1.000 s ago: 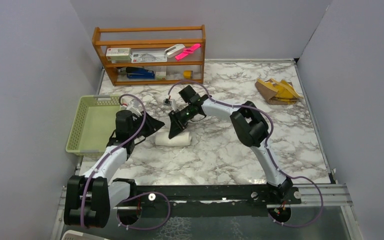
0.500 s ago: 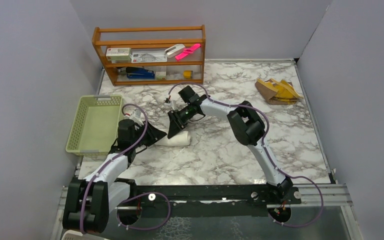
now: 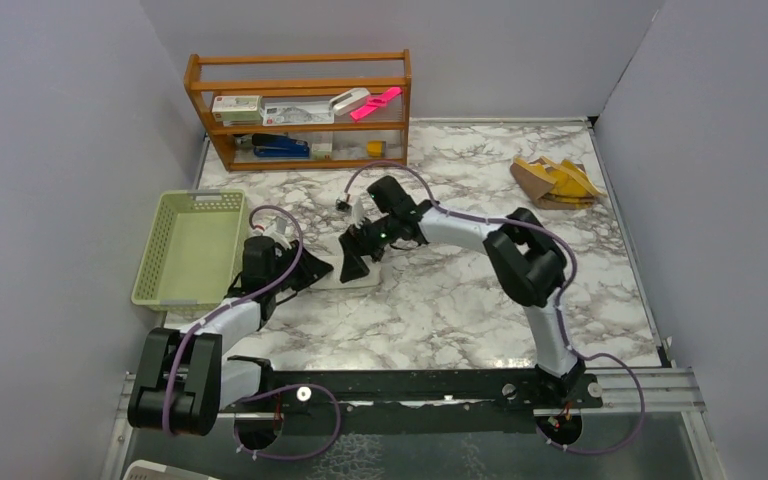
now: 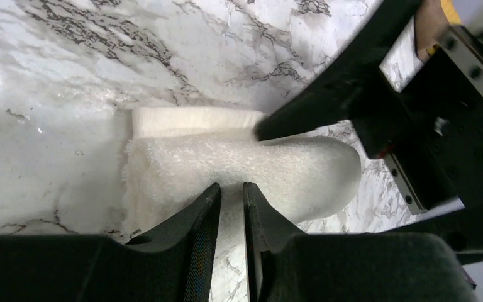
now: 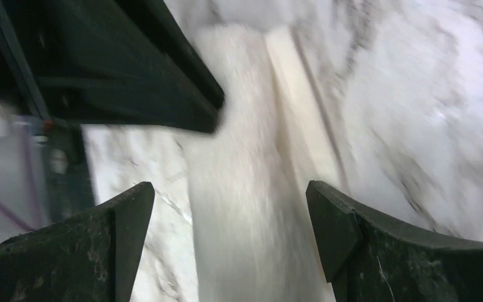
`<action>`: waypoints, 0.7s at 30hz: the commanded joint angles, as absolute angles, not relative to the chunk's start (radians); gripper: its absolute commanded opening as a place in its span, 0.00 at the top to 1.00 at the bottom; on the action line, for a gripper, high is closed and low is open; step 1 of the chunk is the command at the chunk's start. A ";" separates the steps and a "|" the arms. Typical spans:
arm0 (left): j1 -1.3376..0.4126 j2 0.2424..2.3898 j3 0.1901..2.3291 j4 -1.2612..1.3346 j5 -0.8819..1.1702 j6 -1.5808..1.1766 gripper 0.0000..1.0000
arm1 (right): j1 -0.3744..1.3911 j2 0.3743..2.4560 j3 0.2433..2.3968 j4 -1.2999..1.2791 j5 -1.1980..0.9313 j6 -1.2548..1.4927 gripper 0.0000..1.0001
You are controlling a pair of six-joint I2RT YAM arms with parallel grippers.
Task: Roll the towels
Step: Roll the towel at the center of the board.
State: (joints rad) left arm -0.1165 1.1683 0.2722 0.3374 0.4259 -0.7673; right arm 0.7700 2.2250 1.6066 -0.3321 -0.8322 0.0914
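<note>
A plain white towel point(image 3: 368, 278) lies rolled on the marble table left of centre; it also shows in the left wrist view as the white roll point(image 4: 277, 170). My left gripper point(image 3: 322, 268) comes at it from the left, its jaws point(image 4: 232, 187) nearly together and poised just over the roll's near edge. My right gripper point(image 3: 352, 262) hovers over the same roll with its jaws point(image 5: 229, 201) wide open and nothing held; that view is blurred. The mustard-yellow and tan towel point(image 3: 557, 182) lies crumpled at the back right, far from both grippers.
A pale green basket point(image 3: 188, 250) stands at the table's left edge, just beyond the left arm. A wooden shelf point(image 3: 300, 105) with small office items stands against the back wall. Grey walls close in both sides.
My right gripper has opened wide and let go of the white towel. The left arm has slid a little nearer and down, now just over the roll.
</note>
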 commanded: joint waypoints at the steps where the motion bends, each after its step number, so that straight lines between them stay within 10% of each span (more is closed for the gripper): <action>1: -0.117 1.209 0.279 0.313 0.340 -0.707 0.76 | 0.758 1.991 1.324 0.039 -0.480 -0.083 0.07; 7: -0.119 1.208 0.284 0.313 0.335 -0.697 0.76 | 0.858 1.753 0.845 0.697 -0.350 -0.499 0.04; 21: -0.123 1.243 0.304 0.309 0.352 -0.685 0.76 | 1.006 1.930 0.906 0.539 -0.255 -0.967 0.10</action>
State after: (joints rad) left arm -0.1204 1.2198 0.3012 0.3660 0.4179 -0.7265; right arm 1.0004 1.8969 0.8436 0.5636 -0.3172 -0.8726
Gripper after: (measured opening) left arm 0.239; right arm 0.912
